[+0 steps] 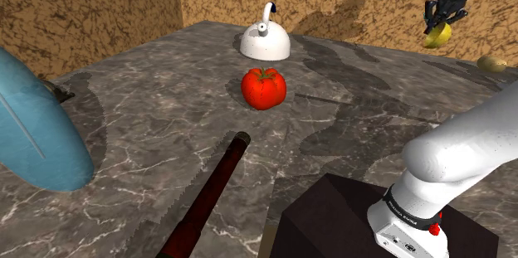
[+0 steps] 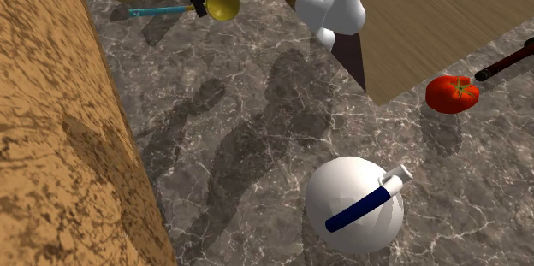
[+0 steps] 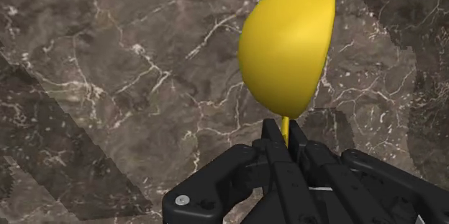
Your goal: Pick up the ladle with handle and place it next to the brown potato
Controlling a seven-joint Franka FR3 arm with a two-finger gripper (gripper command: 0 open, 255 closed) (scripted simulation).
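A: Starting at the shoulder view's left, what sits on the table (image 1: 158,115)?

B: A blue shape (image 1: 33,136), a dark red rod (image 1: 203,202), 1 white kettle (image 1: 266,42) and 1 red tomato (image 1: 264,88).

A: And the ladle?

B: Further right. The ladle (image 1: 437,36), yellow-bowled, is raised above the marble, and the end effector (image 1: 438,16) pinches its thin stem between both fingers.

A: The potato?

B: The potato (image 1: 492,63) lies on the table to the ladle's right. In the second exterior view, the teal handle's end is near it.

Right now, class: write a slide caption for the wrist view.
Gripper, jaws shut on yellow ladle, above dark marbled counter.
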